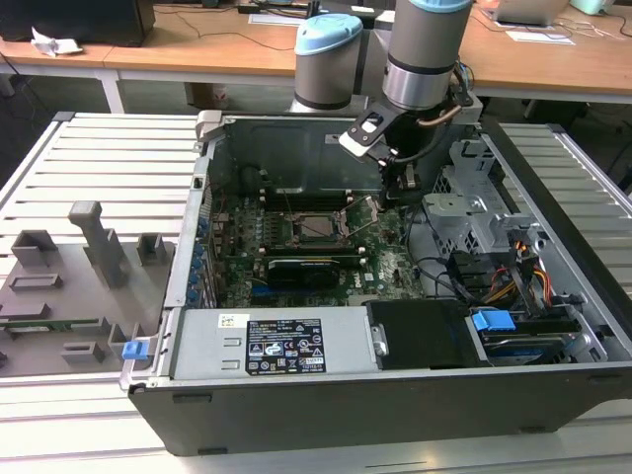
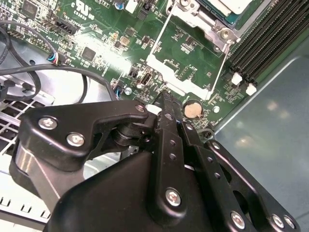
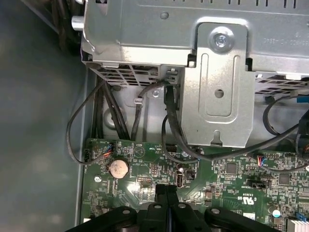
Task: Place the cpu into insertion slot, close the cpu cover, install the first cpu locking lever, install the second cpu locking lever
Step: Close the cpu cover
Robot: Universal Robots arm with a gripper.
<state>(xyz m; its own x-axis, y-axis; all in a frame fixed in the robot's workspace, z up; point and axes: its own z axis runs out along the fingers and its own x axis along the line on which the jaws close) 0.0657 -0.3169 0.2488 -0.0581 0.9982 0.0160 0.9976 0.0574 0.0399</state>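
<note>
Cpu cover [image 2: 157, 61] tilts open; free edge toward the closed pincer [image 2: 163, 97]

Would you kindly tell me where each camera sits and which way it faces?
Exterior view: off the arm, above the open computer case, looking down at the motherboard; the arm and gripper show.
Second wrist view: on the wrist, looking along the gripper toward the motherboard and cpu cover; its black linkage shows.
First wrist view: on the wrist, facing across the board to a metal bracket; the gripper shows.
Shared: both wrist views show the coin battery near the gripper.
</note>
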